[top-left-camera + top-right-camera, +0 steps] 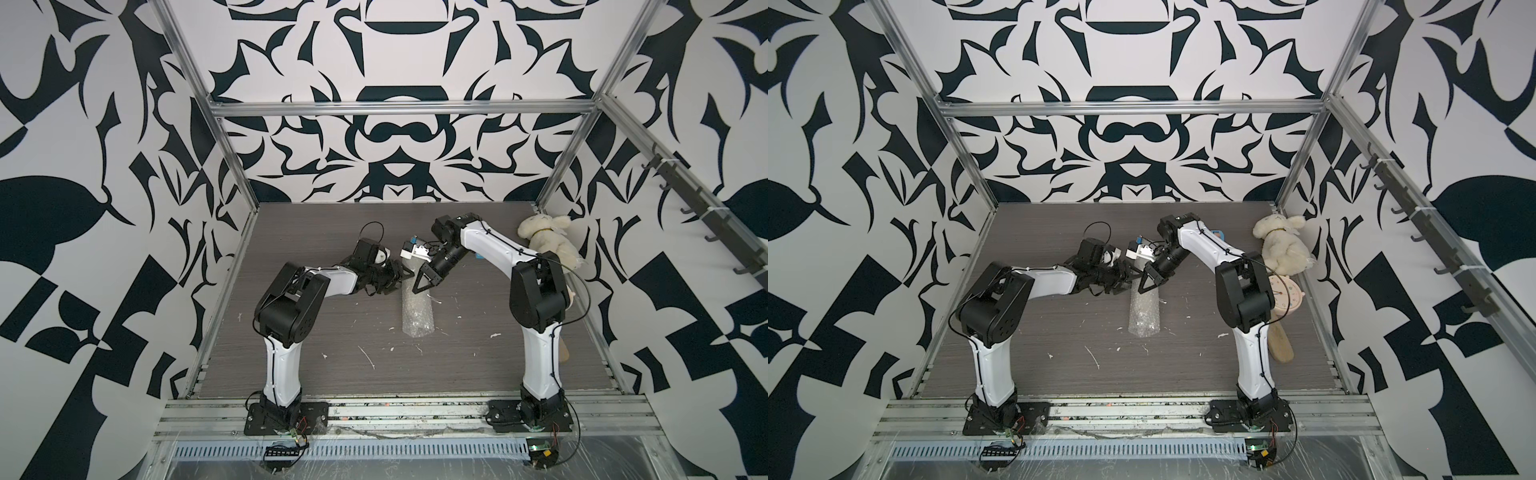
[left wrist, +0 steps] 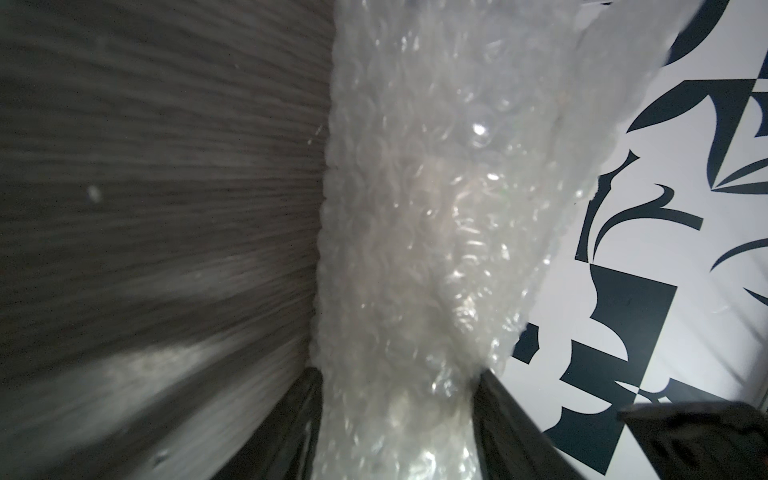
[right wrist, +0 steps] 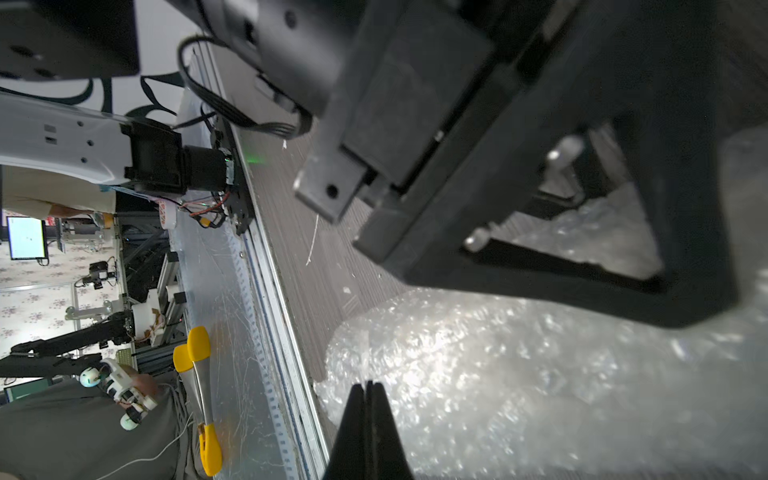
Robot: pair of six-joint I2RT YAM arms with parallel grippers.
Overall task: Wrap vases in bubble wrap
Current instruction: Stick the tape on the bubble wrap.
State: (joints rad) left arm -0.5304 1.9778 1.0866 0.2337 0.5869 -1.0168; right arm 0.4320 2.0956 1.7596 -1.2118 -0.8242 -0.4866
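The bubble wrap [image 1: 417, 311] [image 1: 1144, 313] lies on the table as a rolled tube, its near end pointing at the front edge. My left gripper [image 1: 401, 282] [image 1: 1129, 276] holds the roll's far end. In the left wrist view, the wrap [image 2: 415, 208] is pinched between the two dark fingers [image 2: 299, 415] of that gripper [image 2: 399, 399]. My right gripper [image 1: 417, 291] [image 1: 1142, 286] [image 3: 368, 384] is shut on a thin strip of clear tape. It hovers just over the wrap [image 3: 519, 374], close to the left gripper. The vase is hidden from view.
A cream plush bunny [image 1: 544, 241] [image 1: 1281, 245] lies at the back right corner of the table [image 1: 332, 332]. A pink-rimmed clock [image 1: 1287, 299] and a tan wooden piece [image 1: 1281, 345] sit behind the right arm. White scraps dot the tabletop.
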